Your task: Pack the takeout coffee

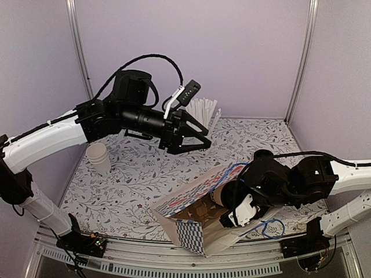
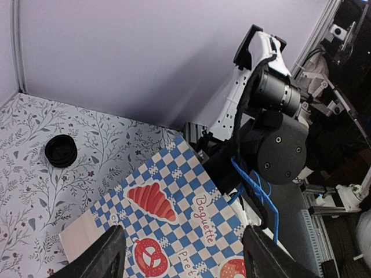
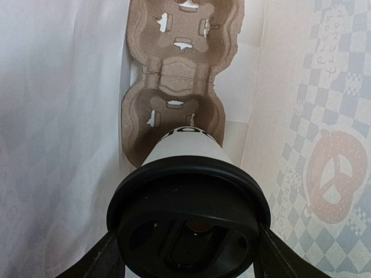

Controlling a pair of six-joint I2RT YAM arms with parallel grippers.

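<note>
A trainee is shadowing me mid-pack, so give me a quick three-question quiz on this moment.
1. True or false: the right gripper grips the coffee.
2. Which thing lies inside the bag, beyond the coffee? A) carrier B) napkins C) spoon
3. Fill in: the left gripper is ____ (open or shut) above the bag, with nothing between its fingers.
Key: 1 true; 2 A; 3 open.

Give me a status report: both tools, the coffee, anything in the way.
Left tool open, empty, raised clear of bag. Right tool clamped on takeout coffee, inside bag above cardboard carrier. Nothing seen blocking.
</note>
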